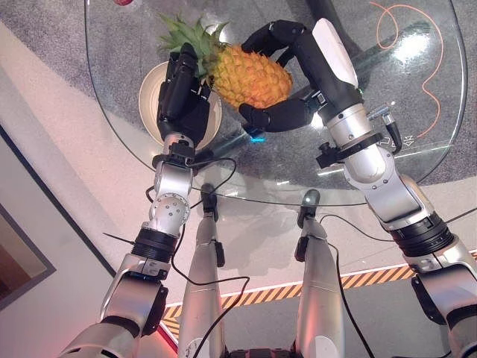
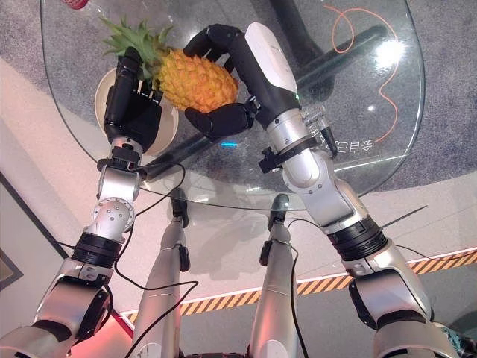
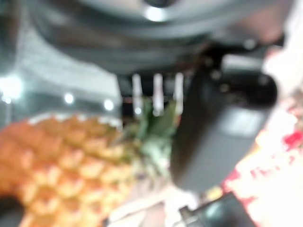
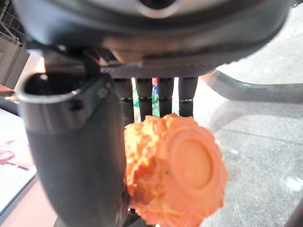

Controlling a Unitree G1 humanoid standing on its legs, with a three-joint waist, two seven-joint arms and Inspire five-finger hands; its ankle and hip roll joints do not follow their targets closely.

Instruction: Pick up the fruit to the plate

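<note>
A yellow-orange pineapple (image 1: 250,74) with a green crown is held on its side well above the round glass table (image 1: 417,142). My right hand (image 1: 328,56) is curled round its body, thumb (image 4: 71,156) below and fingers over the top, as the right wrist view shows at the fruit's base (image 4: 175,175). My left hand (image 1: 182,93) rests with straight fingers against the crown end, above a cream plate (image 1: 149,97). The left wrist view shows the pineapple (image 3: 57,161) beside that hand's thumb (image 3: 213,132). The crown end hangs over the plate's far edge.
A red object (image 2: 74,4) sits at the table's far left edge. Through the glass I see the grey floor, the table's dark base and an orange cord (image 1: 428,74). The table's near rim curves just in front of both wrists.
</note>
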